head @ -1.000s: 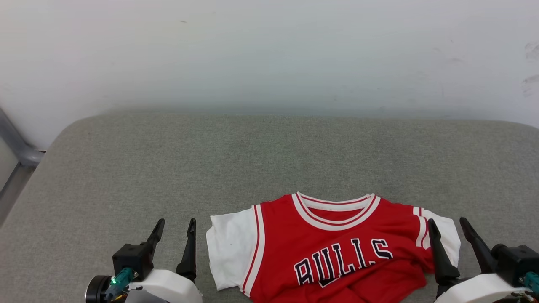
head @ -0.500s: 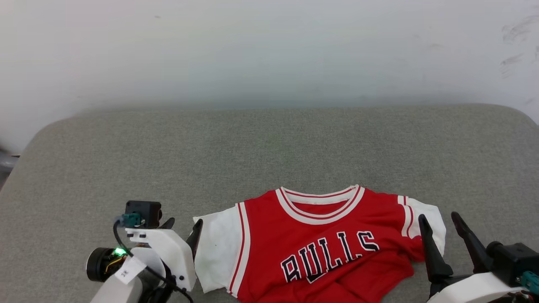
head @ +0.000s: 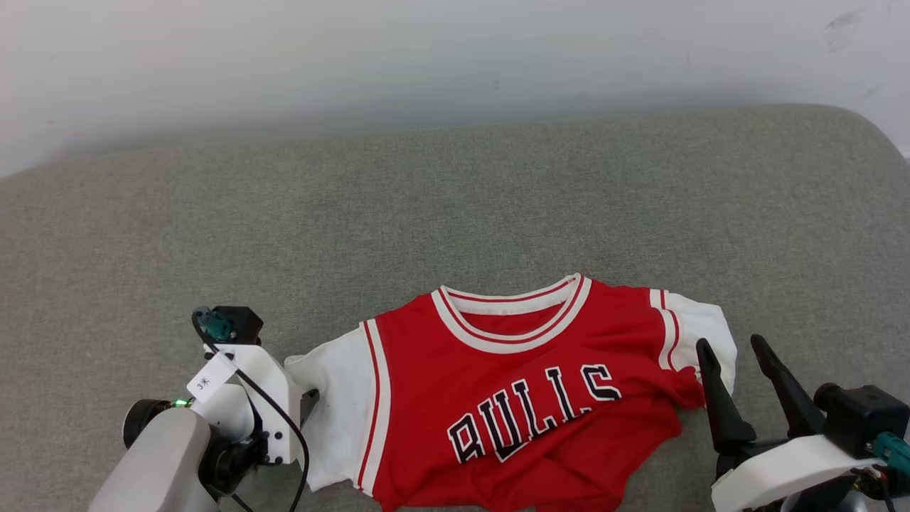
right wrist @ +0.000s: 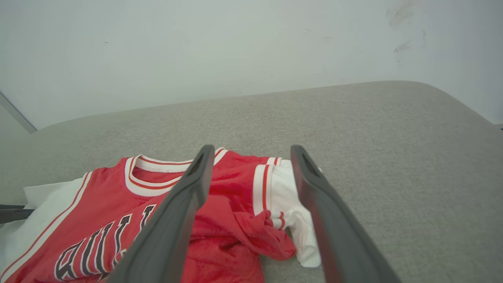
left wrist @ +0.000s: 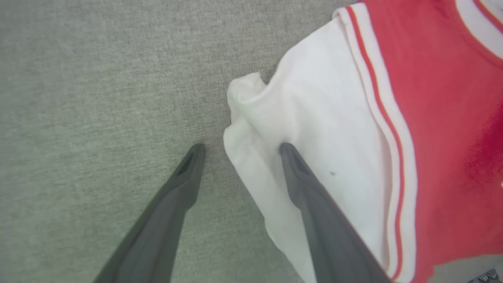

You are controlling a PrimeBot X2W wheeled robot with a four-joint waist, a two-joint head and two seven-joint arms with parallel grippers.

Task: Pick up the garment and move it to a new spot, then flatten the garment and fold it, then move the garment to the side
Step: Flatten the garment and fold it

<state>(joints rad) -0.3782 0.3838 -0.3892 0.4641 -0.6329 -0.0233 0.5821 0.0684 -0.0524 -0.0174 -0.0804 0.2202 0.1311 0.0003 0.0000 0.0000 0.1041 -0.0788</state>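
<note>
A pale wall (head: pixel 426 57) at the back and a wide grey padded surface (head: pixel 455 199) in front of it. The shirt (head: pixel 526 370) lies at the near edge of that padding, front up, with its collar (head: pixel 508 320) toward the wall. The black lettering (head: pixel 533 419) runs at a slant and the red cloth below it is rumpled.

The left gripper (left wrist: pixel 241 147) is down at the left-hand sleeve (left wrist: pixel 314 118) with its fingers spread wide. One finger is over bare grey padding and the other tip is on the white cloth, so the sleeve's folded outer edge sits in the gap between them. Nothing is clamped.

The right gripper (head: pixel 730 343) is also spread wide and holds nothing. It stands just beside the right-hand sleeve (head: pixel 700 331), which is bunched up against the red body. In the right wrist view that crumpled sleeve lies between the two dark fingers (right wrist: pixel 173 220).
</note>
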